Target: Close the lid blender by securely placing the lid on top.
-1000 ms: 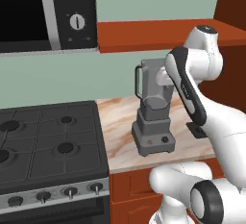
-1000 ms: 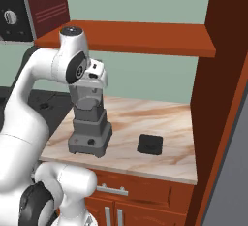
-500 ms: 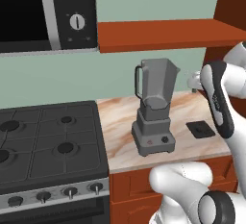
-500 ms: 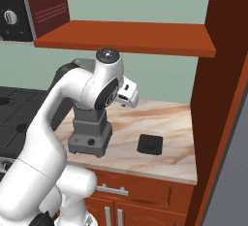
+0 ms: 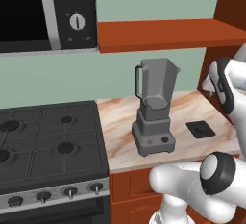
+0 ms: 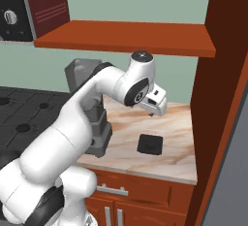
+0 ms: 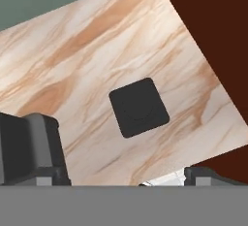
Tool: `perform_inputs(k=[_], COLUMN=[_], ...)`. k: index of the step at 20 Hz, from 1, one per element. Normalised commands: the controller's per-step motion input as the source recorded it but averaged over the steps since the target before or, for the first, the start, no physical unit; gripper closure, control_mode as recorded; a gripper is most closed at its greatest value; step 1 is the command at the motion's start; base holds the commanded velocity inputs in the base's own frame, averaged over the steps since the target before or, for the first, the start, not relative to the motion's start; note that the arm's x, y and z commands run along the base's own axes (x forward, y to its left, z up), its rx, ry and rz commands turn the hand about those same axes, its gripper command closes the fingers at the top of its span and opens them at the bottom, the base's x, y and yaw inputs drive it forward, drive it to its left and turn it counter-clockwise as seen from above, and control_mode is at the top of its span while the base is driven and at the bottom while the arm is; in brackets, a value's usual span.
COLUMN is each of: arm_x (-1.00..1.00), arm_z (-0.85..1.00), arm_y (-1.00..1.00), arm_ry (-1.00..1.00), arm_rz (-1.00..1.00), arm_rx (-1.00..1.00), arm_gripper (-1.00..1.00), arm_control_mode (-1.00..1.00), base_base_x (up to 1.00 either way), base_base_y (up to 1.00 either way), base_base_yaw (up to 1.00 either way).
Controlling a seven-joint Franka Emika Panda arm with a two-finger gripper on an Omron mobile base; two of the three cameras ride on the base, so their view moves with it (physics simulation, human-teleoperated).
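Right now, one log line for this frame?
phase: approach | gripper: open, above lid | lid: flat on counter | blender: uncovered

**Bare counter all round the lid**

The lid (image 7: 139, 107) lies flat on the marble counter (image 7: 87, 50), bare stone on every side. The blender (image 5: 153, 107) stands well apart from the lid, toward the stove (image 5: 45, 143). A brown cabinet wall (image 6: 220, 74) rises near the lid's far side; a shelf (image 6: 126, 38) hangs overhead.

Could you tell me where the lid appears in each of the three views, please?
Left base view: the lid lies flat on the counter, right of the blender.
Right base view: lid right of the blender.
Hand view: lid at centre.
Shared landmark: the blender.
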Motion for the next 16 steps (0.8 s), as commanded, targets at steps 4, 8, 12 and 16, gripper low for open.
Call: perform_inputs(k=[4, 8, 12, 16], arm_x=[0.01, 0.22, 0.2, 0.28], arm_z=[-0.51, -0.62, -0.5, -0.36], arm_y=[0.0, 0.0, -0.14, -0.13], arm_ry=[0.0, 0.05, 0.12, 0.08], arm_rz=[0.0, 0.0, 0.0, 0.0], arm_rx=[-0.16, -0.15, 0.0, 0.02], arm_gripper=[-1.0, -1.0, -1.0, -1.0], arm_control_mode=[-1.0, -1.0, -1.0, -1.0], base_base_x=[0.0, 0.0, 0.0, 0.0], base_base_y=[0.0, 0.0, 0.0, 0.0], base_base_yaw=[0.0, 0.0, 0.0, 0.0])
